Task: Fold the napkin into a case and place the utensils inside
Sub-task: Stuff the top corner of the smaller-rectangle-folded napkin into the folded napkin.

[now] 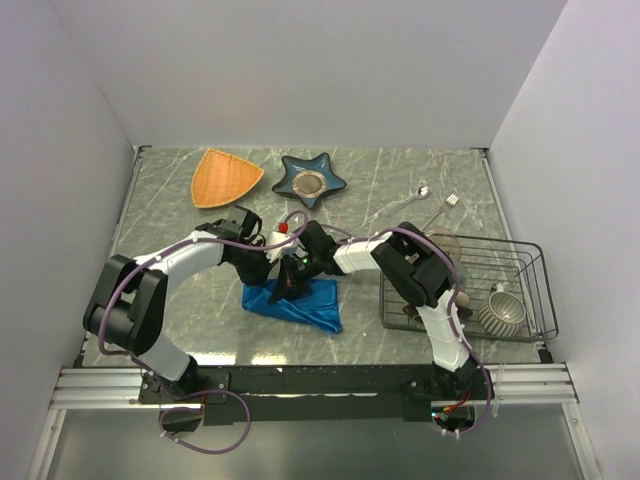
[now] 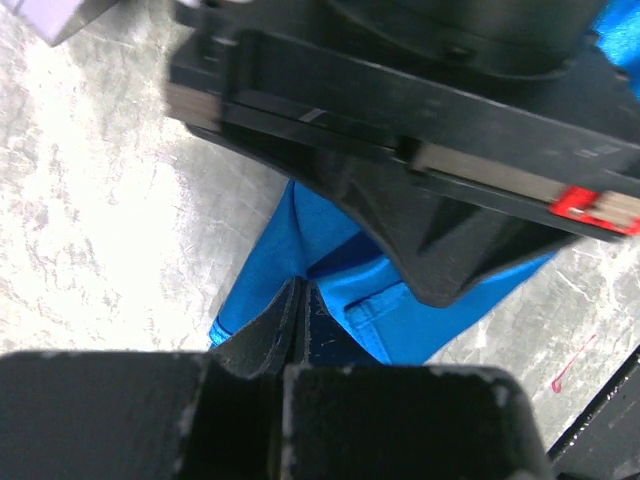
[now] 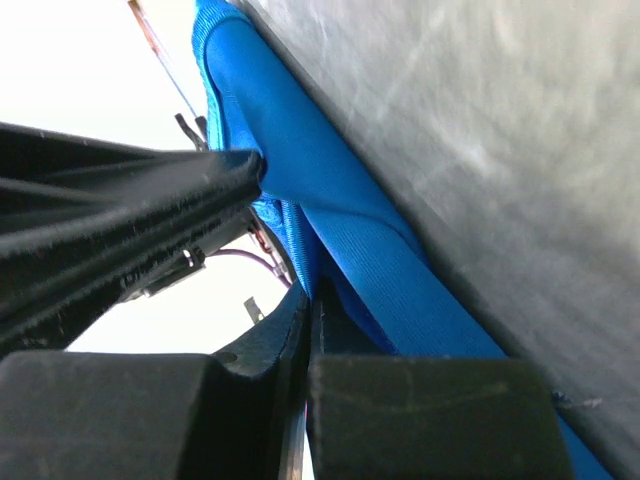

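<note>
Top external view: your left jaws and right jaws are both closed at the left part of the bright blue cloth napkin (image 1: 296, 303), lying lengthwise left to right.

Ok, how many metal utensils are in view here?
2. The spoon lies on the table behind the wire rack; the fork lies just right of it, nearer the rack. More could be hidden from view.

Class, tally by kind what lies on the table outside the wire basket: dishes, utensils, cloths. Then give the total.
Dishes: 2 (orange triangular dish, star-shaped dish)
Utensils: 2 (spoon, fork)
Cloths: 1 (blue napkin)
Total: 5
</note>
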Controlling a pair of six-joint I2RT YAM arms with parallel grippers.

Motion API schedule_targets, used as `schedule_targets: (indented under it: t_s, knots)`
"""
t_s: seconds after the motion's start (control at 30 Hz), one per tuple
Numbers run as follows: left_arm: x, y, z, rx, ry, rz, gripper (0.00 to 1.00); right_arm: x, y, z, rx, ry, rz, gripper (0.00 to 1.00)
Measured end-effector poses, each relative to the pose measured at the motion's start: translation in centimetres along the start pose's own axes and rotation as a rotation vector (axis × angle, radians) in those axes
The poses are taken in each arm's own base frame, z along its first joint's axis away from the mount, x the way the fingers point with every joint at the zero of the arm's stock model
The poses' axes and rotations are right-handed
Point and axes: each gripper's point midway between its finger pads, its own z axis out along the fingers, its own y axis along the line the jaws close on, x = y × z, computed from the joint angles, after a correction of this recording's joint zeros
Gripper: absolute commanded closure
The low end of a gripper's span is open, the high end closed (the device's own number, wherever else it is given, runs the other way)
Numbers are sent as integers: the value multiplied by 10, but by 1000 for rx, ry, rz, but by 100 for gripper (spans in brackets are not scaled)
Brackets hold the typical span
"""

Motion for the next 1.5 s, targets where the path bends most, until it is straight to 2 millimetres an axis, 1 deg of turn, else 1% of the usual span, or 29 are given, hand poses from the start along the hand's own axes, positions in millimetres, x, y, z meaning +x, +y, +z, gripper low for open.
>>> schedule_targets:
  t_s: [0.3, 0.67, 0.97, 1.3, 1.33, 1.4, 1.43, 1.47, 1.5]
  knots:
    - [-3, -4, -4, 14, -16, 15, 99, -17, 5, 1, 0, 23, -23, 100]
    - [-3, -7, -4, 31, -21, 24, 99, -19, 2, -4, -14, 52, -39, 100]
    - [-3, -12, -6, 58, -25, 18, 99, -26, 8, -6, -81, 67, -45, 100]
    - [6, -5, 10, 77, 10, 10, 99, -32, 10, -5, -116, 80, -75, 100]
    - [5, -5, 10, 77, 11, 10, 99, -32, 10, -6, -114, 79, -76, 92]
    - [5, -4, 11, 80, 12, 8, 99, -33, 9, -6, -103, 78, -73, 80]
    - [5, -4, 12, 81, 12, 7, 99, -34, 9, -6, -97, 76, -72, 71]
    - [4, -3, 12, 83, 12, 5, 99, -35, 8, -7, -88, 74, -69, 68]
    - [4, -2, 13, 85, 11, 2, 99, -36, 8, -8, -82, 73, -66, 62]
